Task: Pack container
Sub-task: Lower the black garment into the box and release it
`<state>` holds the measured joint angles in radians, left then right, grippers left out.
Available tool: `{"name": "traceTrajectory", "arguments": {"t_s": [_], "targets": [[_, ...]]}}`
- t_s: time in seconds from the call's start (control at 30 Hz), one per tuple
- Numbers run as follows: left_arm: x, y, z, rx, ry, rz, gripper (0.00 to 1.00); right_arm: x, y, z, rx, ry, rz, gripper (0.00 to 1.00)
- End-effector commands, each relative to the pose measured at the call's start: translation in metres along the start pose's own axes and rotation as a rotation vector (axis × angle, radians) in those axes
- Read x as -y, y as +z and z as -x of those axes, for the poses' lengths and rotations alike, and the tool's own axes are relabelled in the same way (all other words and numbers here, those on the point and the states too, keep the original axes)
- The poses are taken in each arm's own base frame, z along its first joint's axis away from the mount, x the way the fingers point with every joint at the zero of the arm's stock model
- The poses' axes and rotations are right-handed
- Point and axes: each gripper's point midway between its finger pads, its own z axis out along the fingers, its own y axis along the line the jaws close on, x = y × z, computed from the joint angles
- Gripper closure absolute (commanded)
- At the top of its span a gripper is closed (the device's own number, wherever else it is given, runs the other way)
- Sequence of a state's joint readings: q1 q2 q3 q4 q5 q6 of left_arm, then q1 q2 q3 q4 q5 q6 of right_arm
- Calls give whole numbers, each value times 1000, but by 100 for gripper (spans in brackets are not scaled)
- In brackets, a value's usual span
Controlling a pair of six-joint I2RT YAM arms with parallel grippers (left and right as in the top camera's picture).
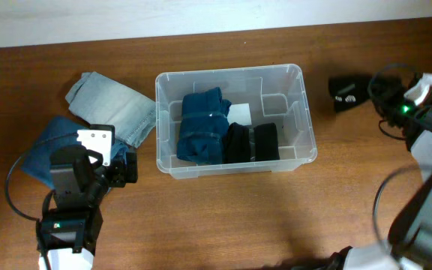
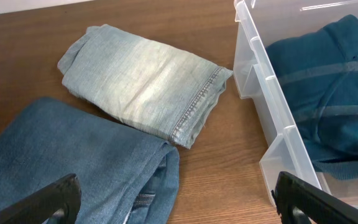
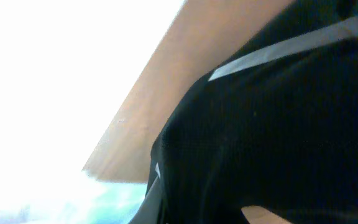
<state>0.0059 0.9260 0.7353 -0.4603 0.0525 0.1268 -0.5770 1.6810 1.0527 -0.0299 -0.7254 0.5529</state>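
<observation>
The clear plastic container (image 1: 304, 112) stands mid-table and shows at the right of the left wrist view (image 2: 272, 99). It holds a folded teal garment (image 1: 201, 127) and one black folded piece (image 1: 251, 142) on its white label (image 1: 240, 112). My left gripper (image 1: 128, 169) is open and empty (image 2: 176, 208), over the edge of the dark blue jeans (image 2: 73, 155), left of the container. My right gripper (image 1: 377, 96) is at the far right against a black garment (image 1: 345, 94). That black fabric (image 3: 278, 124) fills the right part of the right wrist view and hides the fingers.
Folded light-wash jeans (image 1: 115, 109) lie left of the container, and also show in the left wrist view (image 2: 142, 81). The dark blue jeans (image 1: 47, 146) lie under my left arm. The table's far edge and a white wall (image 1: 201, 15) run along the top.
</observation>
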Motion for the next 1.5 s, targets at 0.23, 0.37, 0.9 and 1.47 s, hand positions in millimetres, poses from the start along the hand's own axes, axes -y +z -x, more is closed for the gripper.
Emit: {"name": "traceTrajectory", "arguments": {"t_s": [0.23, 0.37, 0.9, 1.47], "targets": [[2, -3, 10, 23, -6, -11, 0, -197, -82, -93, -78, -624, 291, 96], [2, -3, 10, 23, -6, -11, 1, -215, -73, -172, -269, -800, 339, 96], [2, -3, 10, 22, -6, -11, 1, -158, 50, -221, -592, -951, 90, 31], [2, -3, 10, 22, -6, -11, 1, -188, 19, -231, -743, -1143, -26, 69]]}}
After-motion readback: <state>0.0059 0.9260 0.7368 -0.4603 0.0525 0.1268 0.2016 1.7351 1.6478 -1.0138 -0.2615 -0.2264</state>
